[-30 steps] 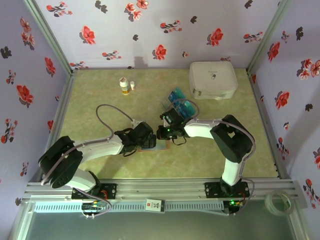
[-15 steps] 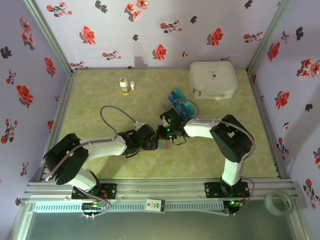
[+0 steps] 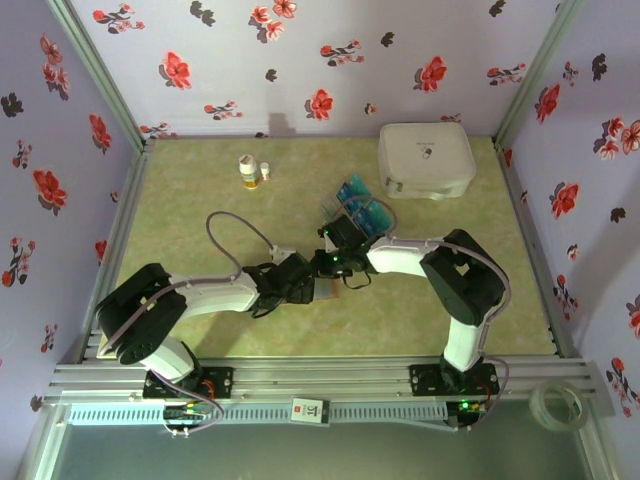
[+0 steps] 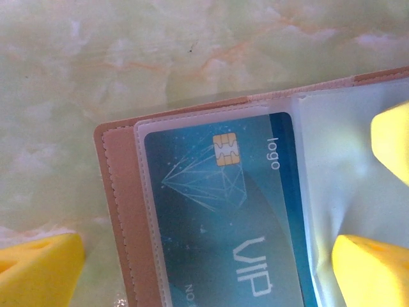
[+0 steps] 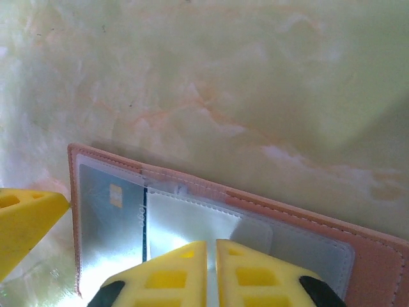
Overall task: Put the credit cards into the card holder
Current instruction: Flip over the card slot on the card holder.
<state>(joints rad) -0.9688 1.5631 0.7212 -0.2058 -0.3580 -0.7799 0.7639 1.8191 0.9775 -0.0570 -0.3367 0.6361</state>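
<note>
The holder [image 4: 116,192] lies open and flat near the middle of the tabletop [image 3: 200,210], leather side down. That likely keeps its clear sleeves facing up for loading. One card [image 4: 217,211] sits inside an end sleeve, its chip and "VIP" showing through the film, and it looks fully seated. The left fingers [image 4: 38,268] are spread wide and grip nothing. One is just beside the leather edge and the other is over the next sleeve, probably to brace the holder. The right fingers [image 5: 243,275] are almost closed, tips on the empty neighbouring sleeve, but I cannot tell whether they nip the film. Floral lilac walls [image 3: 300,60] enclose the pale green marbled surface. Farther back stand a white case [image 3: 427,160], a tray [image 3: 333,206] with more cards [image 3: 372,213], and two bottles [image 3: 250,172].
</note>
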